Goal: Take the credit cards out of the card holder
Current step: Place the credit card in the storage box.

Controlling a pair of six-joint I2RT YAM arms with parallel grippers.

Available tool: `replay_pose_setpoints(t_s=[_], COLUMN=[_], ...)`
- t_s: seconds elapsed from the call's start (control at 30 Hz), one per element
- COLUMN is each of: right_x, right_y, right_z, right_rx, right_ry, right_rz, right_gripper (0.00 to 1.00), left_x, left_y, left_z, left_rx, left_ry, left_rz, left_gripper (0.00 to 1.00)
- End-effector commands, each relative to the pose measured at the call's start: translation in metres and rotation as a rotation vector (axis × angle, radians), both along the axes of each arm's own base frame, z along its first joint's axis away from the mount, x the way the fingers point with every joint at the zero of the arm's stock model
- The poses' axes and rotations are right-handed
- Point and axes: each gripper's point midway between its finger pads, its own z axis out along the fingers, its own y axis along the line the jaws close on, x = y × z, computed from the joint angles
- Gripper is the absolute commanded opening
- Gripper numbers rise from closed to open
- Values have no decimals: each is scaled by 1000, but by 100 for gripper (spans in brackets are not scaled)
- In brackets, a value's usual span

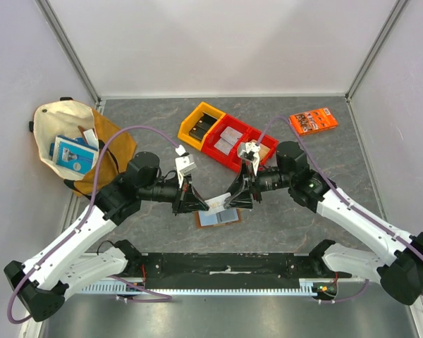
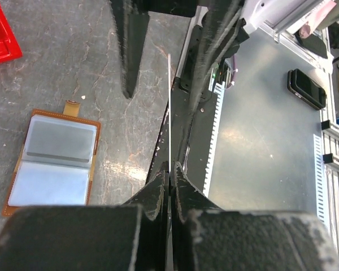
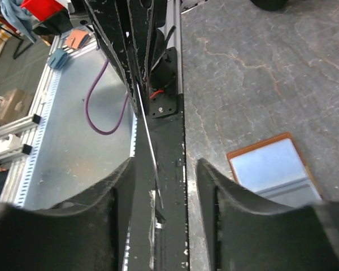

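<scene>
I'm watching both grippers meeting high above the card holder (image 1: 218,217). It is lying spread open on the grey table (image 1: 282,229) between the two arms, with its pale blue-grey pockets facing up and its closure tab (image 2: 72,107) sticking out from one edge. The left gripper (image 2: 170,179) is pinching a credit card (image 2: 169,113) tight at its tips and holding it on edge in the air, clear of the holder. The right gripper (image 3: 165,189) is facing it with its jaws standing apart, one on each side of the card's free end. I'm seeing a gap on both sides, so it is gripping nothing. Behind them, a red bin (image 1: 215,153) and a yellow bin (image 1: 192,118) are sitting side by side. An orange packet (image 1: 314,120) is lying well apart from the holder.
</scene>
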Motion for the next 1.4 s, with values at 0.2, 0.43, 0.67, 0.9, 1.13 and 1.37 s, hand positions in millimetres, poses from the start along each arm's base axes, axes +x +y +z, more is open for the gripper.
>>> replay_pose_setpoints(t_s=[0.2, 0.43, 0.67, 0.9, 1.13, 1.37], right_x=[10, 66, 183, 293, 347, 365], right_y=[12, 19, -15, -53, -53, -41], right_z=[16, -5, -45, -76, -115, -137], right_rx=[27, -54, -149, -246, -282, -264], right_ry=[-45, 79, 262, 391, 524, 618], right_rz=[5, -203, -653, -1056, -1203, -1205], right_gripper=[5, 0, 0, 0, 0, 1], left_x=[12, 84, 124, 123, 121, 122], left_y=[3, 54, 150, 175, 178, 175], left_z=[3, -6, 5, 12, 14, 13], left_rx=[18, 118, 150, 125, 118, 115], left_ry=[-96, -224, -296, -306, -311, -309], left_rz=[26, 547, 1127, 1234, 1234, 1211], left_gripper=[8, 71, 86, 86, 86, 86])
